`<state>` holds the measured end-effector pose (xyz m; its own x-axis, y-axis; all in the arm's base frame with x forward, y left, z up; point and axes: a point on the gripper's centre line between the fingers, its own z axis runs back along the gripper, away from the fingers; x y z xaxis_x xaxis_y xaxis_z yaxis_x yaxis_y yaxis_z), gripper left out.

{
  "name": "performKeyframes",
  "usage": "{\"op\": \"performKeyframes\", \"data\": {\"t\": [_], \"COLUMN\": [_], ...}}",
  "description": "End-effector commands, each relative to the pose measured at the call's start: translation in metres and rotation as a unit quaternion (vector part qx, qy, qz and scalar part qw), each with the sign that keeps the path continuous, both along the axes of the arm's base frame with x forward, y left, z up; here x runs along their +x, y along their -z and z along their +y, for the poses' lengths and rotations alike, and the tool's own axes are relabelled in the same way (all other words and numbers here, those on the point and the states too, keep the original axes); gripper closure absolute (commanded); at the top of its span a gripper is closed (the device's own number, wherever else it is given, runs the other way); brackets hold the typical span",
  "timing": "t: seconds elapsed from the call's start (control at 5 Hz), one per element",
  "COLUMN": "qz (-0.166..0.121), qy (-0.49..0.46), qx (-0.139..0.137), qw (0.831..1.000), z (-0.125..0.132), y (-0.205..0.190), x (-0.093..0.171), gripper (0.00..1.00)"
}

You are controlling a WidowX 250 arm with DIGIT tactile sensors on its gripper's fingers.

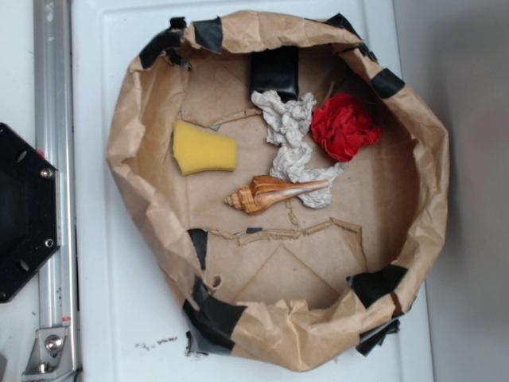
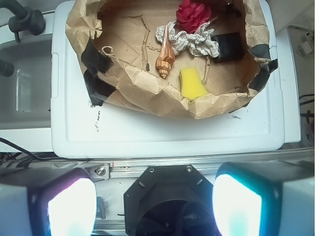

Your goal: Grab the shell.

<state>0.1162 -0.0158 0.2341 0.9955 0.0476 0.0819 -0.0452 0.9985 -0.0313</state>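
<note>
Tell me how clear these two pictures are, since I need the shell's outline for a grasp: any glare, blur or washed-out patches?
Exterior view: soft, even light; the shell is fairly sharp, with a slight gloss along its spike. Wrist view: the shell is small but legible, while the end effector fingers are blurred and glow blown-out white with coloured fringes.

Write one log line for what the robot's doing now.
phase: pre-reach | claw: open, empty, outside paper bowl | conch shell: untouched, spike on crumpled paper
</note>
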Motion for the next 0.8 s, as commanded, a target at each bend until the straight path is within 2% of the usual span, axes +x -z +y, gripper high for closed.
{"op": "performKeyframes", "data": {"t": [0.0,0.2,0.4,0.6], "qz": [0.0,-0.026,-0.016,0.022], "qy": [0.0,0.028,0.02,0.004], "qx": [0.0,-0.008,-0.012,-0.001], "qw": [1.0,0.999,1.0,1.0], "z": [0.0,0.013,0.026,0.038], "y": [0.0,0.01,0.041,0.075], "x": [0.0,0.025,0.052,0.08], "gripper": [0.0,0.0,0.0,0.0]}}
